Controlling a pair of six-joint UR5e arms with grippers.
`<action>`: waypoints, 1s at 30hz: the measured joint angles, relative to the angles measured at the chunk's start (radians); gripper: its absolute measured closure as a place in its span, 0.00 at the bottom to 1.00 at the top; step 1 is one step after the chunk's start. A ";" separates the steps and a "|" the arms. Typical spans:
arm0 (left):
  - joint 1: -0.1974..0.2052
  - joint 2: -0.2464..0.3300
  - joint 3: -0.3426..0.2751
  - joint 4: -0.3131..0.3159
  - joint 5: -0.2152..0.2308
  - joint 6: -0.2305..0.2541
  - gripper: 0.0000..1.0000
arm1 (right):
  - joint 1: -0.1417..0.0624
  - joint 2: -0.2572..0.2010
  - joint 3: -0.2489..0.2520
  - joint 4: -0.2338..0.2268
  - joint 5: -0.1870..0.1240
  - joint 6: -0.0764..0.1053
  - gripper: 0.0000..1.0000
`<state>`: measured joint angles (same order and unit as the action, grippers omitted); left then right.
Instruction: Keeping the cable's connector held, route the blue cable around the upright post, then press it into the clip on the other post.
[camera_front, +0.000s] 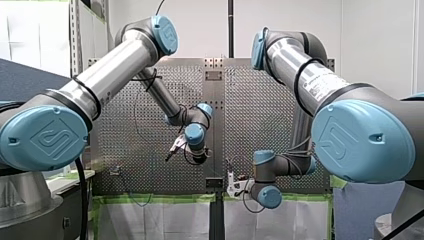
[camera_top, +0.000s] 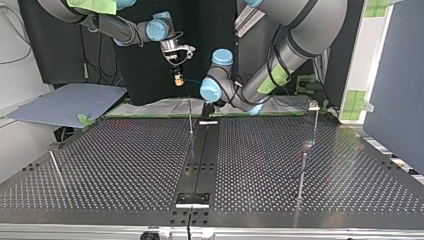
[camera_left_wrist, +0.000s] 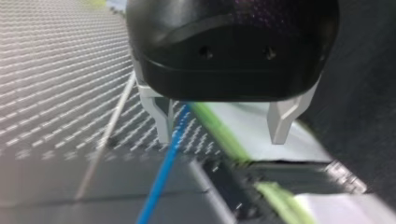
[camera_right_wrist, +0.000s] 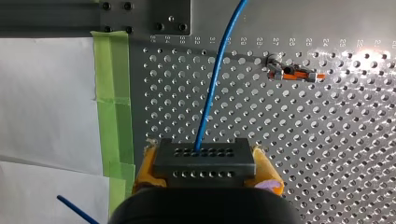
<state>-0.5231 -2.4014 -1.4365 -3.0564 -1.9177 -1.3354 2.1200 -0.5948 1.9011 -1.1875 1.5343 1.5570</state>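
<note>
In the right wrist view my right gripper (camera_right_wrist: 204, 173) is shut, its yellow pads (camera_right_wrist: 145, 169) clamping the dark grey connector (camera_right_wrist: 204, 156). The blue cable (camera_right_wrist: 214, 84) leaves the connector and runs away over the perforated table. In the left wrist view my left gripper (camera_left_wrist: 223, 127) stands open low over the table, and the blue cable (camera_left_wrist: 164, 170) passes just inside one metal finger (camera_left_wrist: 163, 122) without being gripped. In the top view my right gripper (camera_top: 177, 76) hangs above the table's far edge. A thin upright post (camera_top: 190, 118) stands near the middle, and a post with a clip (camera_top: 314, 106) stands at that view's right.
Another upright post (camera_top: 301, 175) stands nearer the top view's right front, and a leaning rod (camera_top: 56, 166) at its left. An orange and metal fixture (camera_right_wrist: 293, 73) is fixed to the perforated table (camera_right_wrist: 327, 140). Green tape (camera_right_wrist: 112, 107) lines the table's edge.
</note>
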 joint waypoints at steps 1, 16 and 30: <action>-0.003 -0.007 0.000 0.001 0.006 0.001 0.02 | 0.000 0.000 0.000 -0.001 0.000 0.000 1.00; -0.041 -0.062 0.000 0.002 0.070 -0.018 0.02 | -0.003 0.000 -0.001 -0.009 0.000 0.005 1.00; -0.073 -0.068 0.000 0.038 0.152 -0.092 0.02 | -0.002 0.000 -0.001 -0.012 0.000 0.009 1.00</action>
<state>-0.5957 -2.4699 -1.4363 -3.0181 -1.7655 -1.4275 2.1178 -0.5950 1.9000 -1.1997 1.5341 1.5665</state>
